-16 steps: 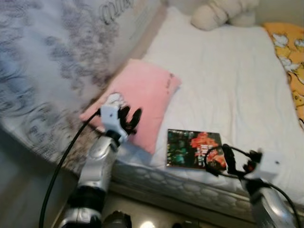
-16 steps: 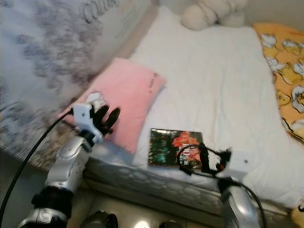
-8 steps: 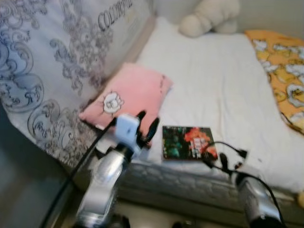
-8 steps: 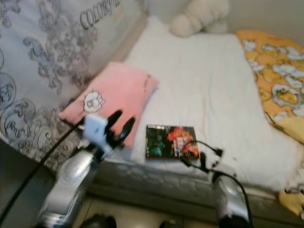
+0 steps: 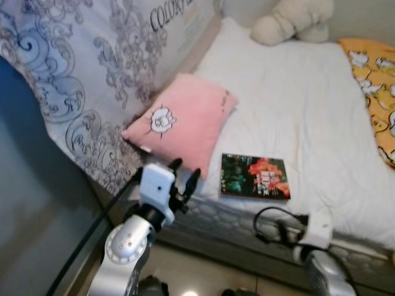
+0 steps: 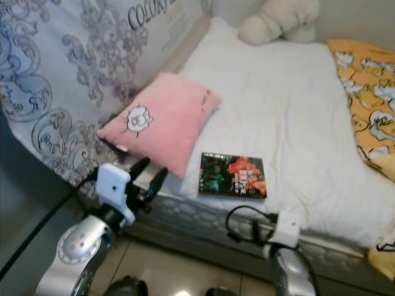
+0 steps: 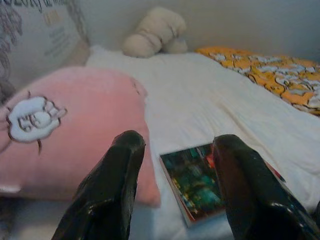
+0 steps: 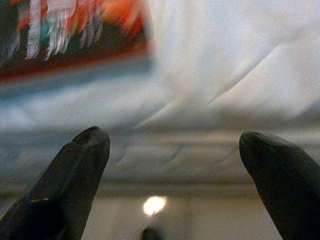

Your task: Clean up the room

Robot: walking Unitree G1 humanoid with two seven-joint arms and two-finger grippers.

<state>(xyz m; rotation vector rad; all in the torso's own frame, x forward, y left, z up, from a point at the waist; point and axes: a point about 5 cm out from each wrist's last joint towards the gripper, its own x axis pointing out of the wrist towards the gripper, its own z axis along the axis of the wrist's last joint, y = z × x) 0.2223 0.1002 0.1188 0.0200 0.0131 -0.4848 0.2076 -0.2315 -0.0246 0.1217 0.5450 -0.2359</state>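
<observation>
Bed with white sheet (image 5: 296,105), pink pillow (image 5: 185,120) and book (image 5: 254,176) by its near edge.

An orange printed blanket (image 5: 376,74) lies along the bed's right side, and a cream plush toy (image 5: 290,21) sits at the far end. The left gripper (image 5: 184,179), its 2 fingers spread with nothing between them, hovers just before the pillow's near corner. The right gripper (image 8: 175,165), jaws wide and empty, is low at the mattress edge below the book.

Partial lettering "COLO…" on the patterned bedding (image 5: 92,68).
</observation>
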